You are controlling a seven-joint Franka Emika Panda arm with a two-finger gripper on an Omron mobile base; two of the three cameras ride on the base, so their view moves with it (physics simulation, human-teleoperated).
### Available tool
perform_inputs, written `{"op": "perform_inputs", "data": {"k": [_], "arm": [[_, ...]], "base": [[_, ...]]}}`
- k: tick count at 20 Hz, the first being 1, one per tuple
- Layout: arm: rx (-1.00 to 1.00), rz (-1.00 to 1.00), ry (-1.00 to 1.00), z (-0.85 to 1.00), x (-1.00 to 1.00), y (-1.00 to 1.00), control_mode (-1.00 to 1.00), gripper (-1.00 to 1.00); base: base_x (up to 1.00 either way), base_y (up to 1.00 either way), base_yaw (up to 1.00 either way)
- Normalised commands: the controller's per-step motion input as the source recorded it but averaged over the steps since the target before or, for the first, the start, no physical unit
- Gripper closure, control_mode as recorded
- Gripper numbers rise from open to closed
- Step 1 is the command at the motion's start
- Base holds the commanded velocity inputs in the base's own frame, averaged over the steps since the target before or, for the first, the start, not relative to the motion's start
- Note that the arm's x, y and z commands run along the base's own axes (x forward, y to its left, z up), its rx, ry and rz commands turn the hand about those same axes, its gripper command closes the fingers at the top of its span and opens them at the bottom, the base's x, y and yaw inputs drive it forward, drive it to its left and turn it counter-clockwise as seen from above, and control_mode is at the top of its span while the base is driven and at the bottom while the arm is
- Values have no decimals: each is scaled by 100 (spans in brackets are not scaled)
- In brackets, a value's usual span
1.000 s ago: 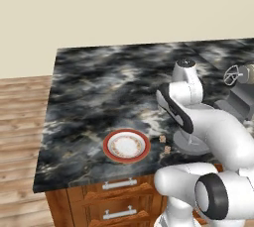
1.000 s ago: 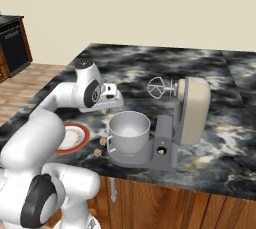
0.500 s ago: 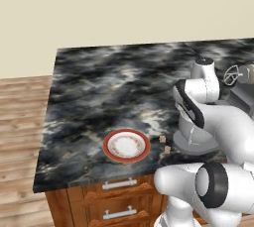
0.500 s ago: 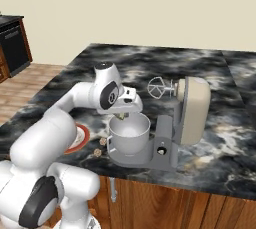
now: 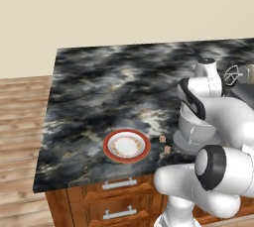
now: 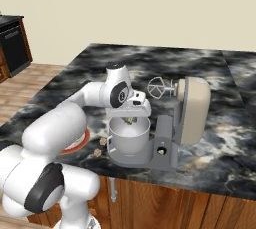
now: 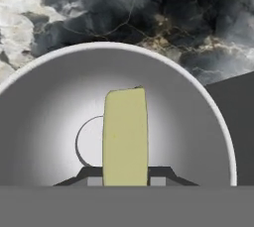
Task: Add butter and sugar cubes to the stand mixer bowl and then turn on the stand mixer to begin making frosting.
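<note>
My gripper (image 7: 125, 181) is shut on the butter (image 7: 125, 134), a pale yellow-green stick that points straight down into the stand mixer bowl (image 7: 191, 122). In the right base view the gripper (image 6: 131, 118) hangs just above the silver bowl (image 6: 125, 144), with the butter (image 6: 131, 121) at rim height. The bowl sits on the grey base of the stand mixer (image 6: 192, 110), whose beige head is tilted back with its whisk raised. Two sugar cubes (image 6: 102, 141) (image 6: 97, 152) lie on the counter left of the bowl, also seen as tan cubes (image 5: 162, 139) (image 5: 167, 148).
A red-rimmed white plate (image 5: 126, 145) rests near the counter's front edge, left of the cubes. The mixer's small knob (image 6: 161, 149) faces the front. Dark marble counter (image 5: 99, 92) stretches behind and to the left. Wooden drawers sit below the counter edge.
The arm has swung right, from beside the plate to over the mixer, carrying the butter until it hangs above the bowl. Cubes and plate have stayed put.
</note>
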Motion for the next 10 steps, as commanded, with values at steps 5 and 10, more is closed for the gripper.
{"op": "perform_inputs", "data": {"k": [5, 10], "arm": [[0, -4, 16, -17, 2, -16, -100, 100], [0, 0, 8, -27, 1, 0, -100, 100]], "base": [[0, 0, 0], [0, 0, 0]]}}
